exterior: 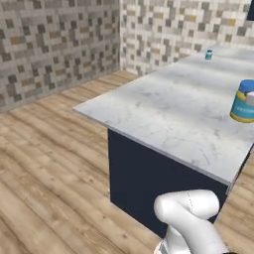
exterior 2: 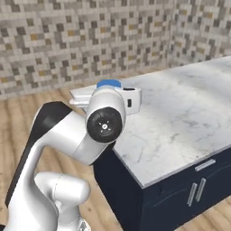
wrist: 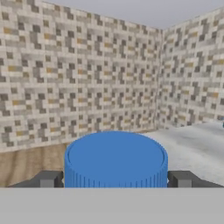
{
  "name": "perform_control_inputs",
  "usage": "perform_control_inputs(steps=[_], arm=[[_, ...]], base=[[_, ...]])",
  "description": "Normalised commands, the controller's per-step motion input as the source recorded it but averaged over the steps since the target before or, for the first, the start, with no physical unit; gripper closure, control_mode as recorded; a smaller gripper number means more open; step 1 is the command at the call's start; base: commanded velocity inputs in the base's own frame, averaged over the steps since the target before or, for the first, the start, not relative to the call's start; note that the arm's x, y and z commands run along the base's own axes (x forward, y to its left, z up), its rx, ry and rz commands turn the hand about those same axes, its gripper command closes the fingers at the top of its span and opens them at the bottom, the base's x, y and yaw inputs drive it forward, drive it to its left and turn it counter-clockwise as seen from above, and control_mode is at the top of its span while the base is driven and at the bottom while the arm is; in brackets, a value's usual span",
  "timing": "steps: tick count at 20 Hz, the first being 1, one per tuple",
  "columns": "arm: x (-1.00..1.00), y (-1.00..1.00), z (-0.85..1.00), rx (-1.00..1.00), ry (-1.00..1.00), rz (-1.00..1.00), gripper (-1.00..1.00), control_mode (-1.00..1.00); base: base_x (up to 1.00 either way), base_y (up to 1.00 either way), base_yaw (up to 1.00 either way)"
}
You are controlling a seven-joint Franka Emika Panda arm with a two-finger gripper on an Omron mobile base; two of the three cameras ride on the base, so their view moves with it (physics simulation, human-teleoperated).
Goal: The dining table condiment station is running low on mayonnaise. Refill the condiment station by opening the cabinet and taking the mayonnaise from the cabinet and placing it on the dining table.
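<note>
The mayonnaise (exterior: 242, 103), a squat yellow jar with a blue lid and a yellow base band, is at the near right part of the dining table (exterior: 163, 109), its base in the air above the marble top. In the hand view its blue lid (wrist: 114, 159) lies between my two fingers (wrist: 49, 179), which touch its sides. My gripper (wrist: 114, 179) is shut on the jar. From the right base view the lid (exterior 2: 108, 83) peeks out behind my arm, at the corner of the table (exterior 2: 180, 117). The cabinet is out of view.
A smaller blue-lidded jar with a teal lower half (exterior: 209, 54) stands at the far end of the table. Mosaic tile walls (exterior: 59, 44) close off the room behind. Wooden floor (exterior: 44, 173) lies left of the table. Drawer handles (exterior 2: 198, 185) show on the table's navy side.
</note>
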Motion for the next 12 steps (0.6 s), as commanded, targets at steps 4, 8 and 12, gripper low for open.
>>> perform_control_inputs(steps=[4,8,12], arm=[[0.0,0.0,0.0,0.0,0.0,0.0,1.0,1.0],[0.0,0.0,0.0,0.0,0.0,0.0,1.0,1.0],[0.0,0.0,0.0,0.0,0.0,0.0,1.0,1.0]], base=[[0.59,1.0,-0.12],[0.66,1.0,-0.15],[0.8,1.0,-0.2]])
